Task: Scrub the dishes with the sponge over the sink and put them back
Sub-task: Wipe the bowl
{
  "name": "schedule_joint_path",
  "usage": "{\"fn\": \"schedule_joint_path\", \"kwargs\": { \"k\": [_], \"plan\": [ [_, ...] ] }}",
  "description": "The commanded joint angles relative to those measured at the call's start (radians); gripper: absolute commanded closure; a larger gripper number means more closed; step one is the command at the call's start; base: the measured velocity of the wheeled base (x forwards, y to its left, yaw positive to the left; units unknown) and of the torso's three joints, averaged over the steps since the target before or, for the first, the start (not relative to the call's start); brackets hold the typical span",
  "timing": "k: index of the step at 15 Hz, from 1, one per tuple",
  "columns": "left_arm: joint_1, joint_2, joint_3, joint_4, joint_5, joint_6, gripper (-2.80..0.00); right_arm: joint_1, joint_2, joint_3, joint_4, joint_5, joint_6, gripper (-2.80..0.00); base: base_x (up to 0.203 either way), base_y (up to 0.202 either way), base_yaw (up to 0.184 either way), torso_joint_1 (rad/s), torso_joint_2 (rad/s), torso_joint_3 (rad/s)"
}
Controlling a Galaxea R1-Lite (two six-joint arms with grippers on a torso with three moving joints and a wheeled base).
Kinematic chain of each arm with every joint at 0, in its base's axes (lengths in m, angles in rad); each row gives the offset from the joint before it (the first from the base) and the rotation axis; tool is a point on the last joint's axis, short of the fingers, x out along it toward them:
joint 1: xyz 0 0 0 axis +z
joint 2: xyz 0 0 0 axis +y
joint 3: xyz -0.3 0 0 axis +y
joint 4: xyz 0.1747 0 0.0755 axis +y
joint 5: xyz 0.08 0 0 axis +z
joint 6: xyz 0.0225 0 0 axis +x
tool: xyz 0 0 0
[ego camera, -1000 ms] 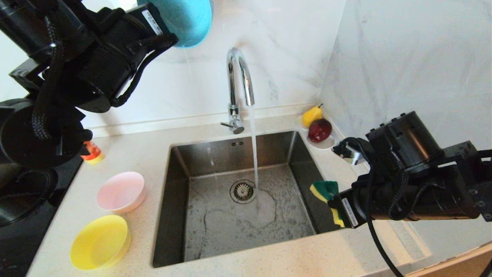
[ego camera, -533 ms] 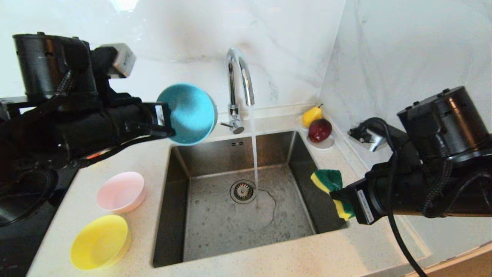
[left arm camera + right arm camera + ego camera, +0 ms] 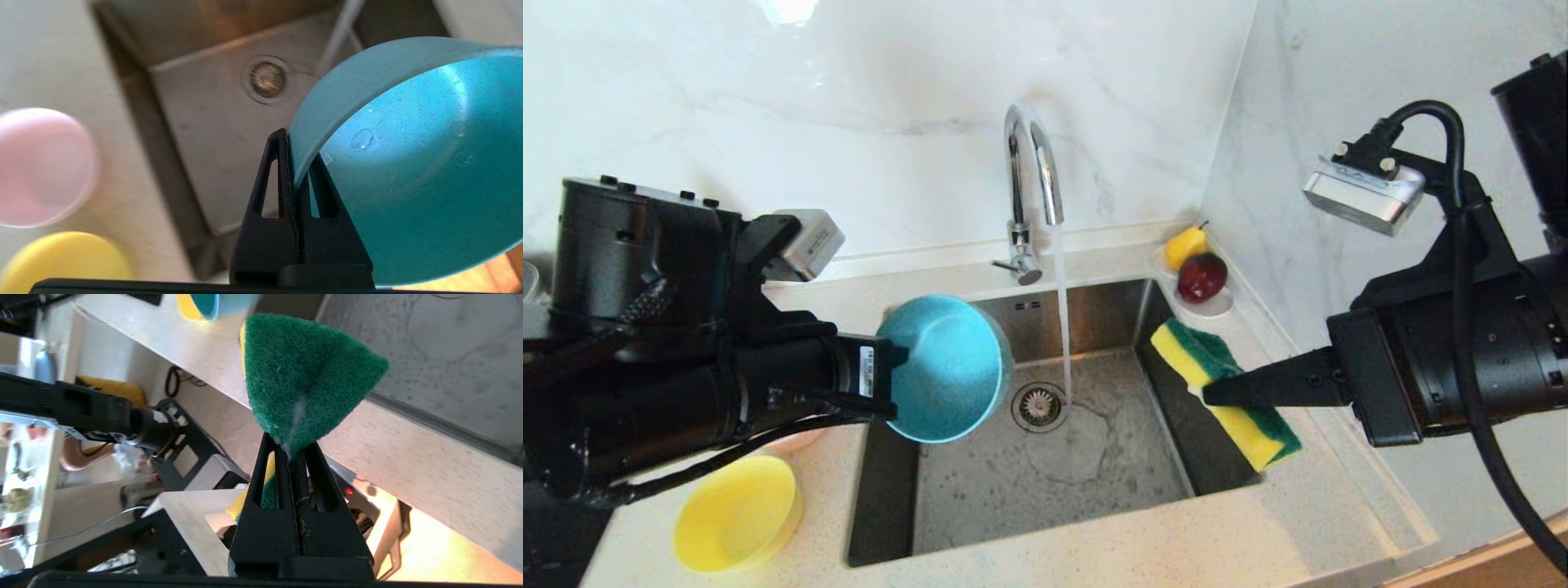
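Over sink (image 3: 1094,482), left pincer (image 3: 892,384) clamps blue bowl (image 3: 947,367)

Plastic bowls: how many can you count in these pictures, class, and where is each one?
3. The blue bowl is gripped by the left gripper over the sink; the yellow bowl and pink bowl sit on the counter beside it.

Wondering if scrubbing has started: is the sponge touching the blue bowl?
Apart. The head view shows the tap's stream running between the sponge and the blue bowl.
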Motion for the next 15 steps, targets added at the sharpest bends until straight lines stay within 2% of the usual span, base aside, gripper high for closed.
{"fn": "schedule_joint_path", "kwargs": {
  "k": [1,3,5,6,8,11,15],
  "plan": [
    [-0.047,0.015,-0.004,-0.020,0.006,-0.006,0.00,0.001,0.055,-0.024,0.003,0.016,0.003,0.00,0.000,0.000,0.000,0.000,0.00,0.000],
    [-0.058,0.074,-0.008,-0.131,0.049,-0.007,0.00,0.002,0.115,-0.083,0.008,0.037,0.036,0.00,0.000,0.000,0.000,0.000,0.00,0.000],
    [-0.087,0.151,-0.008,-0.283,0.168,-0.008,0.00,0.004,0.169,-0.179,0.055,0.072,0.076,0.00,0.000,0.000,0.000,0.000,0.00,0.000],
    [-0.111,0.167,0.000,-0.336,0.203,-0.009,0.00,0.004,0.197,-0.239,0.097,0.097,0.085,0.00,0.000,0.000,0.000,0.000,0.00,0.000],
    [-0.123,0.176,0.020,-0.349,0.207,-0.011,0.00,0.010,0.251,-0.352,0.173,0.138,0.111,0.00,0.000,0.000,0.000,0.000,0.00,0.000],
    [-0.136,0.189,0.035,-0.354,0.218,-0.011,0.00,0.037,0.332,-0.500,0.258,0.154,0.177,0.00,0.000,0.000,0.000,0.000,0.00,0.000],
    [-0.139,0.183,0.036,-0.381,0.248,-0.008,0.00,0.053,0.404,-0.512,0.270,0.154,0.197,0.00,0.000,0.000,0.000,0.000,0.00,0.000]
  ]
}}
